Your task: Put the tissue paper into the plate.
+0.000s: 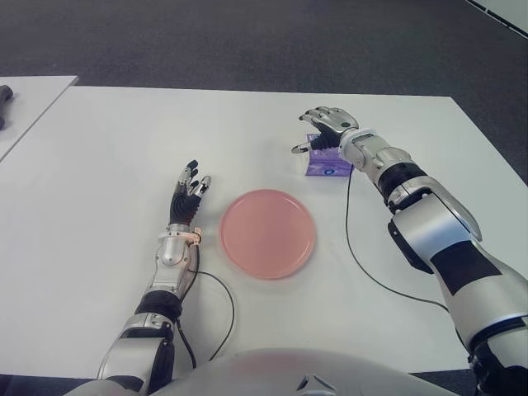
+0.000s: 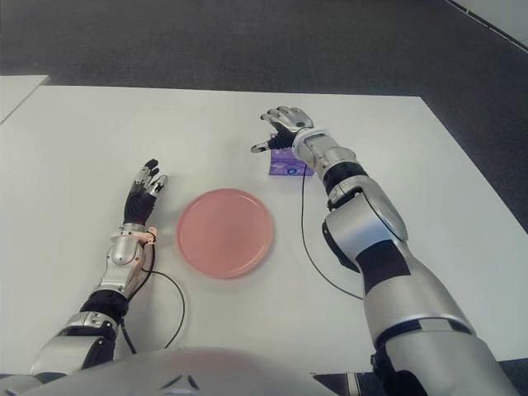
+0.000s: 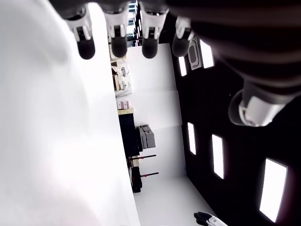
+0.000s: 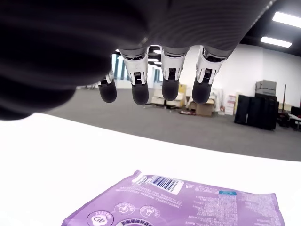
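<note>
A purple pack of tissue paper [image 1: 327,164] lies flat on the white table [image 1: 124,165], just beyond the right side of a round pink plate [image 1: 267,233]. My right hand [image 1: 323,130] hovers over the pack's far end with its fingers spread and nothing in them. The right wrist view shows the pack [image 4: 188,205] below the extended fingertips [image 4: 170,91], with a gap between them. My left hand [image 1: 188,191] shows to the left of the plate, fingers straight and holding nothing. The plate holds nothing.
A black cable [image 1: 367,264] runs across the table to the right of the plate. Another cable [image 1: 219,313] loops near my left forearm. A second table's corner [image 1: 25,99] stands at the far left. Dark floor lies beyond the far edge.
</note>
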Tool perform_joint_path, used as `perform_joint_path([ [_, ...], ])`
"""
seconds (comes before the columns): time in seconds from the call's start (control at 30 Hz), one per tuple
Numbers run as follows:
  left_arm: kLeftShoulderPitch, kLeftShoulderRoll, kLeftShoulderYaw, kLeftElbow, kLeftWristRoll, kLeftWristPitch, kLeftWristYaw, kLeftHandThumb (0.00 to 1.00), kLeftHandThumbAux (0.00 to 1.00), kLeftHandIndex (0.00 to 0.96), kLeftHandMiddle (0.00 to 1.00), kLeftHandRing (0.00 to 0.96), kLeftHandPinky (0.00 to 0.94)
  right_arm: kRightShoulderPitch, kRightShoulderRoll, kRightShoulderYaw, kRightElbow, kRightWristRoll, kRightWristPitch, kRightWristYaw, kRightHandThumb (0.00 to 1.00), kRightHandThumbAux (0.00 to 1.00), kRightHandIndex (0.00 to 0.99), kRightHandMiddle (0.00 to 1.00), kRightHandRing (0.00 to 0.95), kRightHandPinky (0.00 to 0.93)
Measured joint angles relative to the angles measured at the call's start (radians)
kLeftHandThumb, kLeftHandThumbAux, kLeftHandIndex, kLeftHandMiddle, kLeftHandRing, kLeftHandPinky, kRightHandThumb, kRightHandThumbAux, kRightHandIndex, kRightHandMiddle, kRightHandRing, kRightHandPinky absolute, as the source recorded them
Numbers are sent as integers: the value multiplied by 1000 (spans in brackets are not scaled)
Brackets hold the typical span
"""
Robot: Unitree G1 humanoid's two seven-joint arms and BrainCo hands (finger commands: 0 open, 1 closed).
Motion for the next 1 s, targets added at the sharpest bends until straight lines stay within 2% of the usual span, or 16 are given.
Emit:
perform_joint_path([
  [0.57, 0, 2, 2, 7, 0, -15, 0, 0, 457, 0, 0, 0, 0, 5, -28, -41, 0, 43, 1, 0, 408, 212, 0, 0, 0, 0],
  [1.0, 11, 3, 2, -19, 0, 18, 0, 0, 463, 0, 0, 0, 0, 30, -33, -41, 0, 43, 11, -3, 410, 223, 0, 0, 0, 0],
])
